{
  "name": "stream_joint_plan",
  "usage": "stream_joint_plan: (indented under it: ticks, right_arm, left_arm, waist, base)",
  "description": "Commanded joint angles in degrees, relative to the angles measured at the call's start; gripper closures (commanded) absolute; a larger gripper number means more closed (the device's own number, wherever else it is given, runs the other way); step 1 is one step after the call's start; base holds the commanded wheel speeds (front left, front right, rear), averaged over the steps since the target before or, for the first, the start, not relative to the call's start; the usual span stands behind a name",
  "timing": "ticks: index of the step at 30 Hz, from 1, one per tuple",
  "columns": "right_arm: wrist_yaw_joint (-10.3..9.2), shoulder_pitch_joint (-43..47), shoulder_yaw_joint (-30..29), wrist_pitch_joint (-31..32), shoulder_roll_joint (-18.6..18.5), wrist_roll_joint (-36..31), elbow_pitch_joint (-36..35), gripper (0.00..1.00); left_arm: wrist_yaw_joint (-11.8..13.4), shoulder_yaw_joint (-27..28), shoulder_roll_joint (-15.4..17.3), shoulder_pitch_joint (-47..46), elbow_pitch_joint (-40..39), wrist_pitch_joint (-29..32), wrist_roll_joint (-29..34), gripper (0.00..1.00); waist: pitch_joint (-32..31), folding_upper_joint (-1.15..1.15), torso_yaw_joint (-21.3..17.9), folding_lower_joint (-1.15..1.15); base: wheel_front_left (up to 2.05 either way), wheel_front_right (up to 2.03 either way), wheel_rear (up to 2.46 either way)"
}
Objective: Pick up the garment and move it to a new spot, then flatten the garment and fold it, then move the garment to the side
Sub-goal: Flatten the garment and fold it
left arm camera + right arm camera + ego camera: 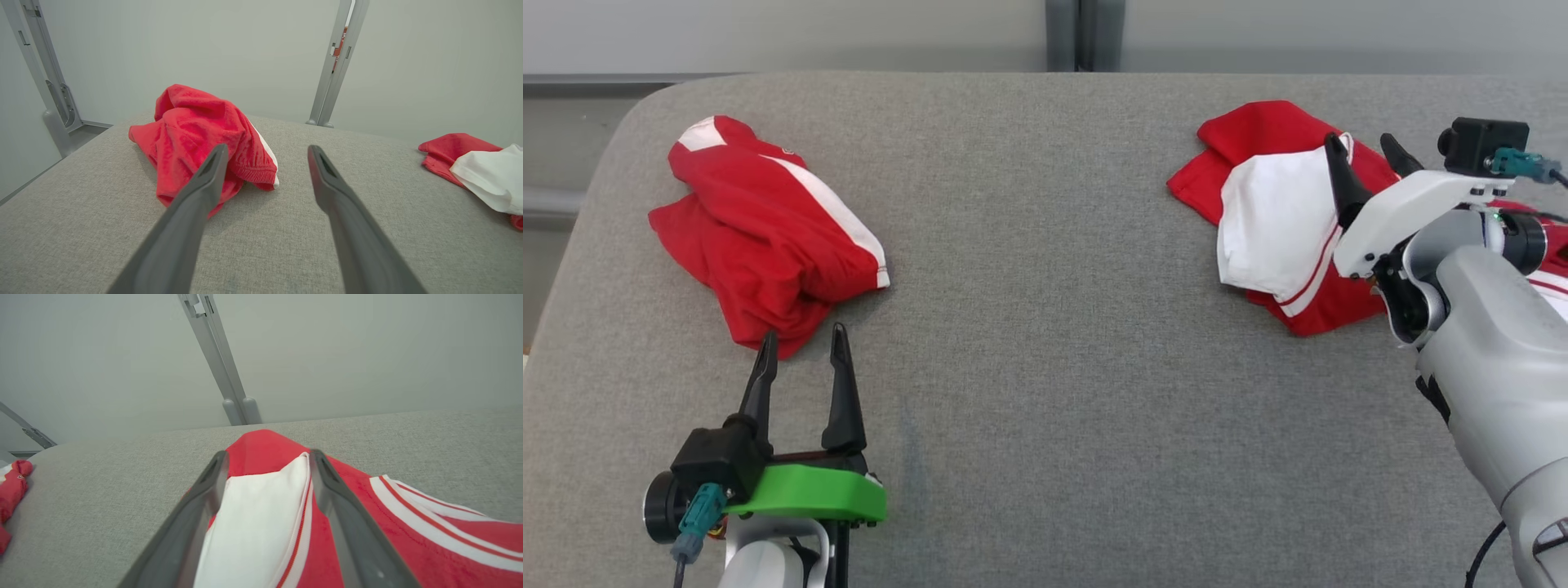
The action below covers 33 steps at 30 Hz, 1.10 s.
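Observation:
A red and white garment [1278, 220] lies crumpled at the far right of the grey padded table [1045, 327], white panel facing up. My right gripper [1364, 151] hovers over it, open; in the right wrist view the fingers [196, 506] straddle the white panel of this garment [261, 510] without pinching it. Another red garment with a white stripe [768, 233] sits bunched at the far left. My left gripper [803, 333] stands open just in front of it, nothing between its fingers; the left wrist view shows that gripper [266, 148] a short way from the red heap [196, 134].
The table's rounded left corner [645, 106] and back edge are close behind both garments. A grey metal post [1082, 33] stands behind the table against a pale wall. Bare grey surface lies between the two garments.

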Motion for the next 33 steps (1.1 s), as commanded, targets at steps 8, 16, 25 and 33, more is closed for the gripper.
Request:
stream_joint_plan:
  ticks: [8, 16, 25, 33]
  right_arm:
    - [0.03, 9.5, 2.2, -5.8, -0.5, 1.9, -9.6, 0.00]
    - [0.03, 22.8, -5.0, -6.2, 0.1, -2.0, -22.9, 0.00]
    - [0.03, 31.6, -9.8, -6.2, 3.4, -5.8, -30.7, 0.00]
    - [0.03, 32.4, -11.2, -6.2, 4.1, -6.8, -32.3, 0.00]
  left_arm:
    - [-0.7, 1.7, 0.2, 3.1, -0.1, 0.0, 1.3, 0.00]
    - [-0.5, 3.2, 0.3, 4.5, -0.9, 0.0, 1.1, 0.00]
    - [-0.9, 2.8, 0.2, 4.0, -1.2, 0.0, 1.3, 0.00]
    - [-2.1, 1.3, 0.8, 1.6, 0.5, 0.8, 1.9, 0.00]
  waist:
    - [-6.3, 0.00, -6.7, 0.00]
    - [-7.3, 0.00, -10.5, 0.00]
    - [-6.5, 0.00, -12.1, 0.00]
    - [-5.9, 0.00, -12.0, 0.00]
  base:
    - [0.00, 0.00, 0.00]
    - [0.00, 0.00, 0.00]
    - [0.00, 0.00, 0.00]
    - [0.00, 0.00, 0.00]
